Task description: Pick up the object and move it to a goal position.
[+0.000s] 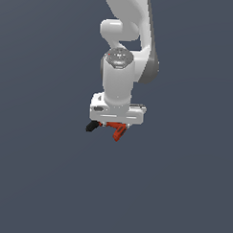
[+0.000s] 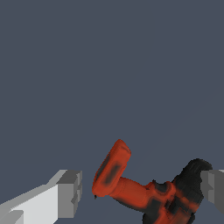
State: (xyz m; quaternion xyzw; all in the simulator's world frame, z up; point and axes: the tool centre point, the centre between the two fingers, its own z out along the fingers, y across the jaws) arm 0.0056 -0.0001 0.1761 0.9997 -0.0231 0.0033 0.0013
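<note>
Object [image 1: 118, 130] – small red-orange angular piece with black patches and a flared flat end, tilted. It sits just under the white robot hand [image 1: 117, 113], between its fingers – one finger apart from the flared end.

Plain dark slate-blue backdrop [image 1: 38, 182] everywhere; flat even light.

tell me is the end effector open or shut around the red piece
Shut, it seems, though in the wrist view one finger looks clear of the red piece. The end effector hides the rest in the exterior view.
</note>
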